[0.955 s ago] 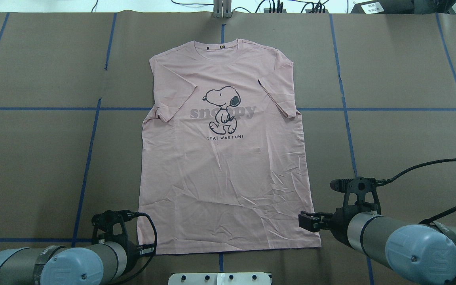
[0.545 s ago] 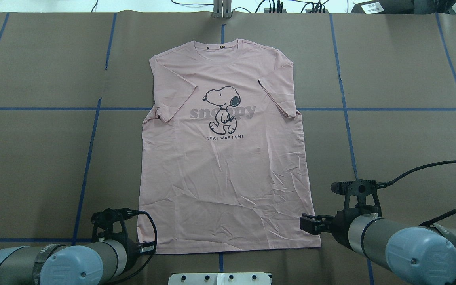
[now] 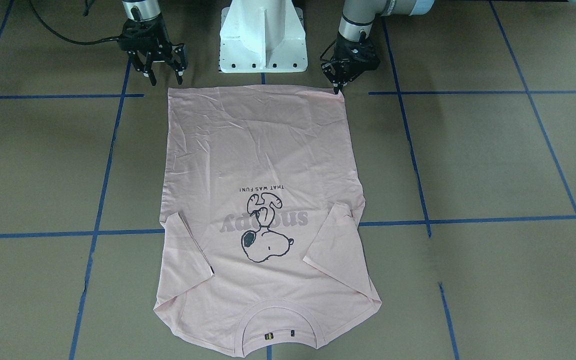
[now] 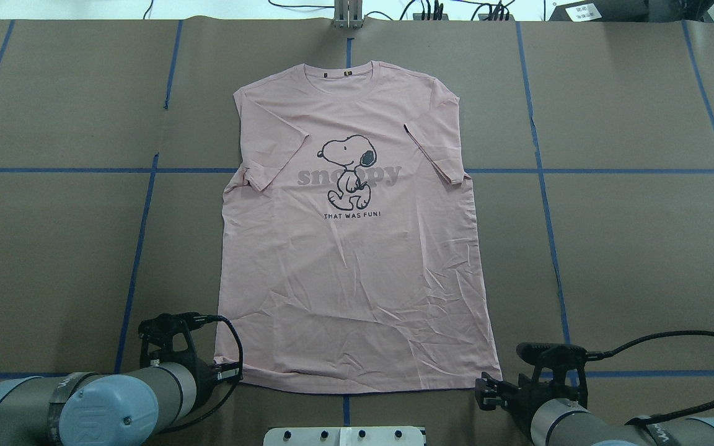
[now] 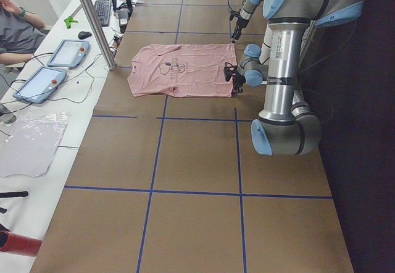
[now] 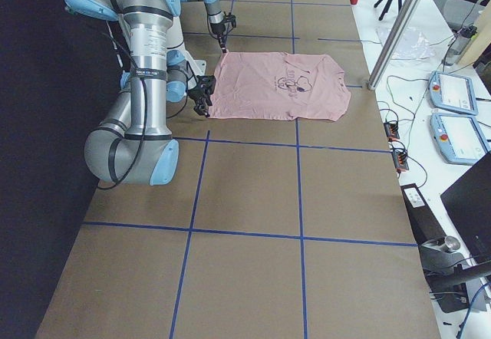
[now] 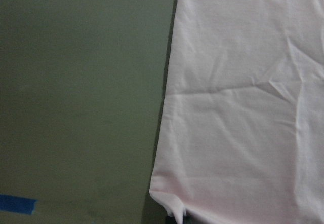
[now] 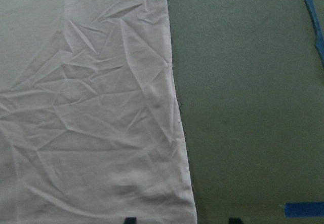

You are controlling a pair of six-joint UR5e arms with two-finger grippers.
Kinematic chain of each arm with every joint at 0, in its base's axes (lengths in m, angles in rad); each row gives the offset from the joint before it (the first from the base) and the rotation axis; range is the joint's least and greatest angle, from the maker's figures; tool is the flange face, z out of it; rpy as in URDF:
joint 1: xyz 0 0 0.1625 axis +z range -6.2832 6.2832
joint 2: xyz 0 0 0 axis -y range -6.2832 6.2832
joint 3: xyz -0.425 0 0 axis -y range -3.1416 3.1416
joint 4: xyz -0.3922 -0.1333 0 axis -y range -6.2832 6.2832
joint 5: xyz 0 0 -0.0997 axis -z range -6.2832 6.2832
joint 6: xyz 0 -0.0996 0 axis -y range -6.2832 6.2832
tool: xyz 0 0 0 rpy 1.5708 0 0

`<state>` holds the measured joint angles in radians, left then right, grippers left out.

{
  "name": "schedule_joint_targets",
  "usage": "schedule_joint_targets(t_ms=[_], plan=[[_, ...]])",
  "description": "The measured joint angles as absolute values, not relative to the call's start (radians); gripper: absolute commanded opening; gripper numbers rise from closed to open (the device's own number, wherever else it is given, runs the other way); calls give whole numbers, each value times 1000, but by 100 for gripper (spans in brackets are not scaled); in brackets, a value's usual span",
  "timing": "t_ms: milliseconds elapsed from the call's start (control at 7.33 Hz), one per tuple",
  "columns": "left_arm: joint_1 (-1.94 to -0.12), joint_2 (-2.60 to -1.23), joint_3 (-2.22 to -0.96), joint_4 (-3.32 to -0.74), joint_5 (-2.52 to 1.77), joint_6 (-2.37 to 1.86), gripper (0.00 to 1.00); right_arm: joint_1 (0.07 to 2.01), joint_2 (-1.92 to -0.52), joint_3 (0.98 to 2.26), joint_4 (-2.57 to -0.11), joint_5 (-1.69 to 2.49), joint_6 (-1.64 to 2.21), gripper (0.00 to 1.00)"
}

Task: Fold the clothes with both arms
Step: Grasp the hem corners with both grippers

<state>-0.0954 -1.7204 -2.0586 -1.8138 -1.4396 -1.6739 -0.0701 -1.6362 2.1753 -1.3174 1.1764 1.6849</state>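
Note:
The pale pink T-shirt (image 4: 357, 260) lies flat and print-up on the brown table, its collar far from the robot and its hem near it. In the front view my left gripper (image 3: 337, 89) stands with its fingers closed on the hem's corner, which puckers at the bottom of the left wrist view (image 7: 174, 211). My right gripper (image 3: 165, 79) is open just behind the other hem corner. The right wrist view shows its two fingertips (image 8: 130, 220) standing either side of the shirt's side edge (image 8: 185, 173). From overhead, both grippers (image 4: 233, 373) (image 4: 484, 393) sit at the hem's ends.
The white pedestal base (image 3: 263, 40) stands just behind the hem. Blue tape lines (image 4: 140, 235) cross the brown table cover. A black cable (image 4: 661, 339) trails from the right wrist. At the far side are tablets (image 5: 68, 52), a metal post (image 5: 92, 20) and a seated person (image 5: 15, 26).
My right gripper has drawn back toward the robot along the shirt's side edge, down to the hem corner. The left gripper has shifted slightly at its corner, and the hem there has crept a little forward.

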Motion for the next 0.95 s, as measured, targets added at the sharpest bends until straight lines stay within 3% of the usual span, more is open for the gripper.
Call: schedule_joint_targets(t_ms=[818,955], plan=[[-92,-1723,-2062,-1811,-1408,-1675,0,-89,-1613,2126,-1319,1154,1712,51],[-93,-1723,-2063,-1811,-1408,-1675,0,-89,-1610,2123,-1319,1153,1712,46]])
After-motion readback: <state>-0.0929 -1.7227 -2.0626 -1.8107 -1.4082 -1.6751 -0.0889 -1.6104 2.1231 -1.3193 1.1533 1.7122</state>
